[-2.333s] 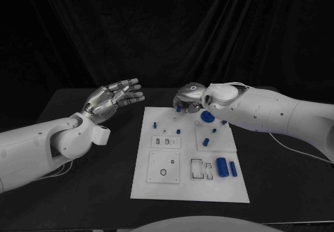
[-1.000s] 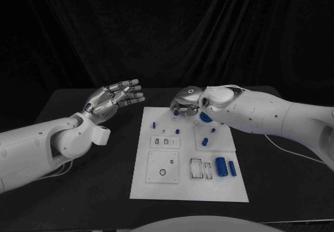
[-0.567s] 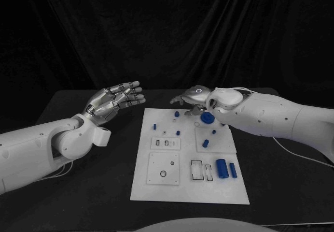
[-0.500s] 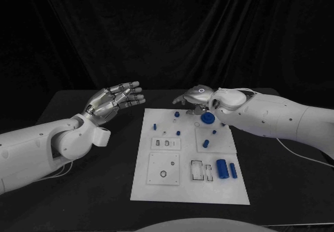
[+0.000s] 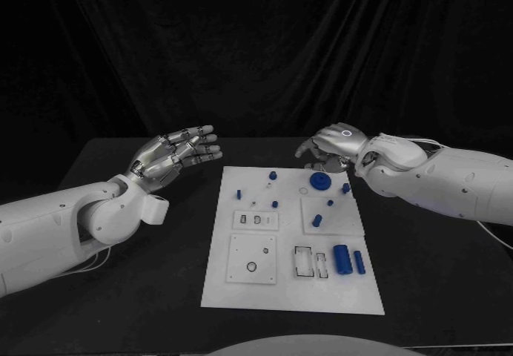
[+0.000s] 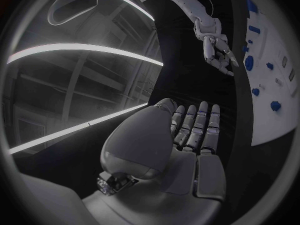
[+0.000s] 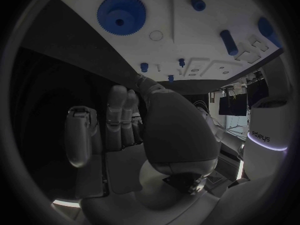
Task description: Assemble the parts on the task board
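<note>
The white task board (image 5: 294,285) lies in the middle of the table. A blue gear (image 5: 319,180) sits flat near its far right corner, and a small blue peg (image 5: 273,175) stands at the far edge. Several more blue parts are spread over the board, among them a thick cylinder (image 5: 342,258) at the near right. My right hand (image 5: 331,144) hovers above the far right corner with its fingers apart, holding nothing. My left hand (image 5: 176,152) is raised left of the board, palm sideways, fingers spread and empty. The right wrist view looks past that hand (image 7: 137,120) to the gear (image 7: 120,12).
Bare black table (image 5: 139,297) lies on both sides of the board. Slots and recessed plates (image 5: 252,256) mark the near left part of the board. A black curtain closes off the back.
My right hand was low over the board's far edge with the small blue peg. It has let go, risen and drawn back to the right. The left hand has stayed put.
</note>
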Motion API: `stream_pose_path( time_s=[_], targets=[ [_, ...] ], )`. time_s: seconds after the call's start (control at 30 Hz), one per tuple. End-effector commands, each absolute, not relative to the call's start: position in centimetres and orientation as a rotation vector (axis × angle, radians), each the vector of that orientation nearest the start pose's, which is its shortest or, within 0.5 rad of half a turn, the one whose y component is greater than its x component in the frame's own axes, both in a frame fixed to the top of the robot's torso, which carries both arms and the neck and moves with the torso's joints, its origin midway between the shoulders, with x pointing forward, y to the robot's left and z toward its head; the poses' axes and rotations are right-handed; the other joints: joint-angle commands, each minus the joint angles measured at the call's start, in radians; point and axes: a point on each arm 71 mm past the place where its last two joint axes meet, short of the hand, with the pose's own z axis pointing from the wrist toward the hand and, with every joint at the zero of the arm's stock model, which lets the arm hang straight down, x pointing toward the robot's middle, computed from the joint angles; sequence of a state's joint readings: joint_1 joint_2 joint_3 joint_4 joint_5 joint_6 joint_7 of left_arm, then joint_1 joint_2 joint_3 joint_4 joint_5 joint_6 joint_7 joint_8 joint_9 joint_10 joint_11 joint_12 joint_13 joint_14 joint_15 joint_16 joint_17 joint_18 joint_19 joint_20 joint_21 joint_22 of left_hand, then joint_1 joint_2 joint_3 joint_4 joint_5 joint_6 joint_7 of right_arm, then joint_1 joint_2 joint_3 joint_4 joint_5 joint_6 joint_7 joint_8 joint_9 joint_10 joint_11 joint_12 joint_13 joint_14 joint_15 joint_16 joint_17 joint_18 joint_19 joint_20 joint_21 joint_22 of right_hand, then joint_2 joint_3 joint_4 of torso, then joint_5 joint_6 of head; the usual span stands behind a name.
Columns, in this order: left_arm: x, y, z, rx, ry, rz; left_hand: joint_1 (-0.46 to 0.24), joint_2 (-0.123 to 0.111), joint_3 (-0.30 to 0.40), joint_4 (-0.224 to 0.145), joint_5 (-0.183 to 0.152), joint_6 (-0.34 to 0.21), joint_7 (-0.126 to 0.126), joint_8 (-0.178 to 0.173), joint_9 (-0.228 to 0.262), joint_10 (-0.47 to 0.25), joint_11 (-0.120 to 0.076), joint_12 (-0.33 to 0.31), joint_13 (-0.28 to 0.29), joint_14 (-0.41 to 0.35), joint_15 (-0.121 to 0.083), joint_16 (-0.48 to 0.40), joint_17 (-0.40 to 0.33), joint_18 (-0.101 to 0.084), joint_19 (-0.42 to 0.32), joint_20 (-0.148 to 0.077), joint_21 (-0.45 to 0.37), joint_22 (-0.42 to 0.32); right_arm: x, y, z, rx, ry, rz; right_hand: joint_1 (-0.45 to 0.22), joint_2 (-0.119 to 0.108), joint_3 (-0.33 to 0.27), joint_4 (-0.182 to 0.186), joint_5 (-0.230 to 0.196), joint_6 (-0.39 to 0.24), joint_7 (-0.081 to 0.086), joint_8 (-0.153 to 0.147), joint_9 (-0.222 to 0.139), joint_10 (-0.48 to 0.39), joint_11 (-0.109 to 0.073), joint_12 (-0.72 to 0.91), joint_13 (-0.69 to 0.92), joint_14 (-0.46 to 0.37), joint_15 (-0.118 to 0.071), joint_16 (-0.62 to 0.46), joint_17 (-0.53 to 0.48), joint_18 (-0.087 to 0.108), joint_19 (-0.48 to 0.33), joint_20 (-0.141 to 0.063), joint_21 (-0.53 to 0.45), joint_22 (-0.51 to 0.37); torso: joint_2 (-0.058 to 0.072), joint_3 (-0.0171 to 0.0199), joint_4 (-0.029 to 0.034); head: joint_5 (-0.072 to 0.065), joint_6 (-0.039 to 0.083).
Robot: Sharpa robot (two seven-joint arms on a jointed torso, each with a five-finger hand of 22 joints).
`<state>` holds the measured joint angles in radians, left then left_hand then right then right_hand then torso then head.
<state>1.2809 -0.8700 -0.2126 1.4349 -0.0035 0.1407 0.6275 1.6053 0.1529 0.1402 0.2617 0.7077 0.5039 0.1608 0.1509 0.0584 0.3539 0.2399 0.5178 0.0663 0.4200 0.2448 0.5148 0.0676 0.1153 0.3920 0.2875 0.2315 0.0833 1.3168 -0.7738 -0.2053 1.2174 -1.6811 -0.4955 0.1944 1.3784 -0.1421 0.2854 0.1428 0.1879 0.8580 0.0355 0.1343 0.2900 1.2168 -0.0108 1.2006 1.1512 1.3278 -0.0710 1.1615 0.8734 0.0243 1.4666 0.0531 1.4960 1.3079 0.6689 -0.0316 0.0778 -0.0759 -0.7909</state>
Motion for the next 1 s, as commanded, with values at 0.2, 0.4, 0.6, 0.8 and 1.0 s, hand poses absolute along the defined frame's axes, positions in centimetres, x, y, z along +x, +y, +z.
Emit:
stream_pose_path(
  time_s=[0.2,0.4,0.6,0.8,1.0],
  targets=[
    [48.3,23.1,-18.7,-0.902,1.455,-1.953,-0.002,-0.010,0.006,0.000,0.001,-0.002,0.042,-0.002,0.000,-0.006,0.002,0.001,0.000,-0.009,0.001,-0.003,-0.001,-0.004,-0.007,0.000,-0.005,-0.001,52.2,-26.7,-18.0,-0.474,1.457,0.438,-0.070,-0.010,-0.098,0.126,-0.023,0.056,0.017,0.027,0.045,0.354,-0.012,0.370,0.420,0.243,0.003,0.409,0.697,-0.024,0.104,-0.008,0.075,0.263,0.003,-0.0018,-0.0044,0.005,0.004],
    [48.3,23.1,-18.8,-0.904,1.458,-1.953,-0.002,-0.010,0.006,0.000,0.001,-0.002,0.042,-0.002,0.000,-0.006,0.002,0.001,0.000,-0.009,0.001,-0.003,-0.001,-0.004,-0.007,0.000,-0.005,-0.001,52.3,-27.8,-18.4,-0.437,1.525,0.382,-0.122,-0.014,-0.106,0.148,0.025,0.053,0.018,0.029,0.070,0.354,-0.013,0.370,0.420,0.243,-0.001,0.409,0.697,-0.024,0.104,-0.011,0.075,0.263,0.003,0.0005,-0.0035,0.001,0.003],
    [48.3,23.1,-18.8,-0.904,1.460,-1.956,-0.002,-0.010,0.006,0.000,0.001,-0.002,0.042,-0.002,0.000,-0.006,0.002,0.001,0.000,-0.009,0.001,-0.003,-0.001,-0.004,-0.007,0.000,-0.005,-0.001,52.3,-28.3,-18.8,-0.414,1.576,0.343,-0.075,-0.006,-0.078,0.122,0.156,0.012,0.023,0.010,0.080,0.354,-0.010,0.370,0.420,0.243,0.000,0.409,0.697,-0.024,0.104,-0.011,0.075,0.263,0.001,0.0006,-0.0005,-0.005,0.000],
    [48.3,22.9,-18.8,-0.902,1.461,-1.961,-0.003,-0.010,0.007,0.000,0.001,-0.002,0.041,-0.002,0.000,-0.006,0.001,0.001,0.000,-0.010,0.001,-0.002,-0.001,-0.004,-0.008,0.000,-0.006,-0.002,52.4,-28.7,-19.1,-0.398,1.613,0.313,-0.073,-0.014,-0.082,0.120,0.132,-0.015,0.023,-0.002,0.081,0.354,-0.009,0.370,0.420,0.243,0.000,0.409,0.697,-0.024,0.104,-0.010,0.075,0.263,0.001,-0.0006,0.0002,-0.018,0.002],
    [48.3,22.9,-18.8,-0.901,1.460,-1.964,-0.003,-0.010,0.008,0.000,0.001,-0.004,0.041,-0.003,0.000,-0.007,0.001,0.001,0.000,-0.010,0.001,-0.002,-0.001,-0.004,-0.009,0.000,-0.006,-0.002,52.3,-29.1,-19.5,-0.386,1.651,0.287,-0.091,-0.041,-0.121,0.148,-0.005,-0.037,0.036,-0.011,0.086,0.354,-0.001,0.370,0.420,0.243,0.006,0.409,0.697,-0.024,0.104,-0.006,0.075,0.263,0.002,-0.0017,0.0010,-0.022,0.009]
  ],
)
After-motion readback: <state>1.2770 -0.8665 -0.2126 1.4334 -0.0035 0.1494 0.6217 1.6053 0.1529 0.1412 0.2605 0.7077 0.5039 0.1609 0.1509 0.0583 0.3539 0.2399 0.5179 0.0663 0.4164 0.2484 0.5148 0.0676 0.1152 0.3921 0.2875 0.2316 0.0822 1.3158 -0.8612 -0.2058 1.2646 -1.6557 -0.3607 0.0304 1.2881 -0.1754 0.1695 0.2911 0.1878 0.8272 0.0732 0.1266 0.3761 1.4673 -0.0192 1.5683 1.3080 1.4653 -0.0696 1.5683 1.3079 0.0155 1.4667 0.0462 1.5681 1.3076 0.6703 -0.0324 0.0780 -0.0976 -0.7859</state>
